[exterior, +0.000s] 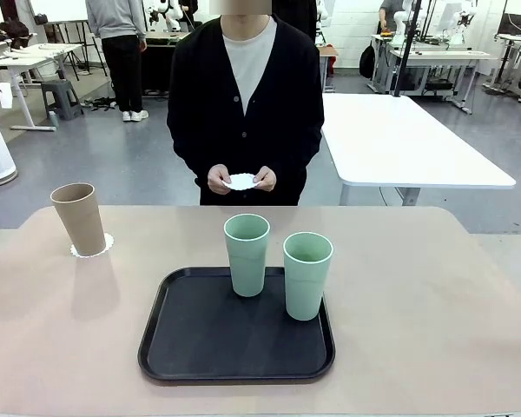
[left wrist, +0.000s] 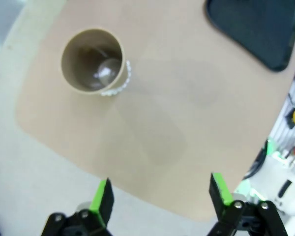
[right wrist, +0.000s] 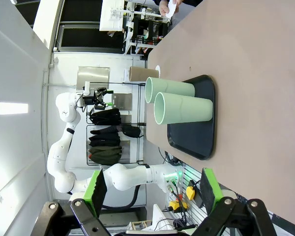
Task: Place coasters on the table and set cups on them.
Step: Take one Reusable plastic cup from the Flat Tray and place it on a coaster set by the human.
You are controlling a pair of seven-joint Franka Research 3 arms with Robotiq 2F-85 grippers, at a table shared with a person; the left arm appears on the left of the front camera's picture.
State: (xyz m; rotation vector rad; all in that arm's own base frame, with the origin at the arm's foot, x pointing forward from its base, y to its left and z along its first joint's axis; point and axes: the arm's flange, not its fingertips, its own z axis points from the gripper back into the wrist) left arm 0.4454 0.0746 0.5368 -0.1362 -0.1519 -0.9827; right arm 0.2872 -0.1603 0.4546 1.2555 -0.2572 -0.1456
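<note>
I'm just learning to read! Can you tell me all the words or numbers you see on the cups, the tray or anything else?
No readable words, numbers or signs.
Plain, no print: tall tan-brown matte cup, left mint-green matte cup, right mint-green matte cup, black rounded-square tray, white scalloped paper coaster under the tan cup.
Background clutter: too small and blurred to read.

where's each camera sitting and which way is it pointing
Front view: fixed on the robot's side, facing across the beige table at the person holding a white scalloped paper coaster.
Left wrist view: high over the table's end, facing down into the tan-brown tumbler on another coaster; left jaws open at the bottom edge.
Right wrist view: beside the table, rolled sideways, facing along it at two mint-green tumblers on a black tray; right jaws open.
Shared: front and left wrist both show the tan-brown tumbler.
</note>
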